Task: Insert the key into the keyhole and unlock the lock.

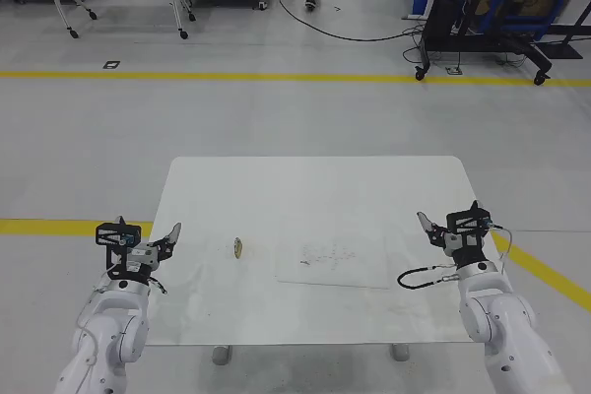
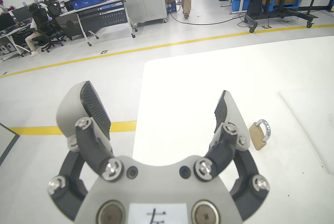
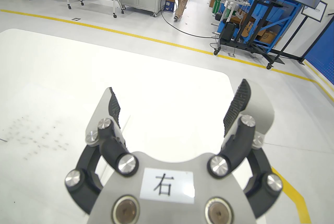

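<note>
A small brass padlock with a silver shackle lies on the white table, left of centre. In the left wrist view the padlock rests just beyond one fingertip. My left gripper hovers at the table's left edge, open and empty, a short way from the padlock. The left wrist view shows the left gripper with its jaws wide apart, half over the floor. My right gripper sits at the table's right edge, open and empty, far from the padlock. Its ribbed pads hold nothing.
A thin white sheet with faint dark smudges lies flat on the table between the two arms. The table's left edge and right edge border bare floor with yellow lines.
</note>
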{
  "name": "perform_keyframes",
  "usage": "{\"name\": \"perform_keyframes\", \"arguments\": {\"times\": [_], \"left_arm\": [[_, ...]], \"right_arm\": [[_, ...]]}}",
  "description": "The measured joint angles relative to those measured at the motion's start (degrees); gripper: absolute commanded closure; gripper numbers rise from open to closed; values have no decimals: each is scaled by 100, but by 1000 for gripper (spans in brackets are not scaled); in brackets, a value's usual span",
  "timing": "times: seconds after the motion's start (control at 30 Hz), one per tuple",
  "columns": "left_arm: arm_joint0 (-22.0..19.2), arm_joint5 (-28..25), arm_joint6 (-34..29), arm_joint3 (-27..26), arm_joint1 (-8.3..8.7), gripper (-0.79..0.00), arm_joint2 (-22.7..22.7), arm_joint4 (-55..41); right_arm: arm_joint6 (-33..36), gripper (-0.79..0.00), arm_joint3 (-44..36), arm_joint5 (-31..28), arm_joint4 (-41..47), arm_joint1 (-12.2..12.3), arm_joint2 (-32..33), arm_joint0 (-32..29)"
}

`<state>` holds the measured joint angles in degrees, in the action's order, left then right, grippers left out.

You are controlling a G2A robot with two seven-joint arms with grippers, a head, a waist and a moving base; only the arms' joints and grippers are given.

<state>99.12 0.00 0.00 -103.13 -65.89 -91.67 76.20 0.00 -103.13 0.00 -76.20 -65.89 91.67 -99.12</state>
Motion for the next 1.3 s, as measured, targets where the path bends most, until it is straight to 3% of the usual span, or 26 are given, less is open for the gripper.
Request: {"name": "perform_keyframes", "arguments": {"times": [0.3,0.5,1.1,1.3], "left_arm": [[0,0,0,0,0,-785,0,0],[0,0,0,0,0,-785,0,0],[0,0,0,0,0,-785,0,0],[0,0,0,0,0,-785,0,0]], "right_arm": [[6,-785,-11,-51,-11,-1,-47,16],[376,-785,276,-755,-45,-45,-722,505],[444,-785,382,-747,-143,-68,-934,662],[876,-785,859,-1417,-551,-149,-1796,1361]]}}
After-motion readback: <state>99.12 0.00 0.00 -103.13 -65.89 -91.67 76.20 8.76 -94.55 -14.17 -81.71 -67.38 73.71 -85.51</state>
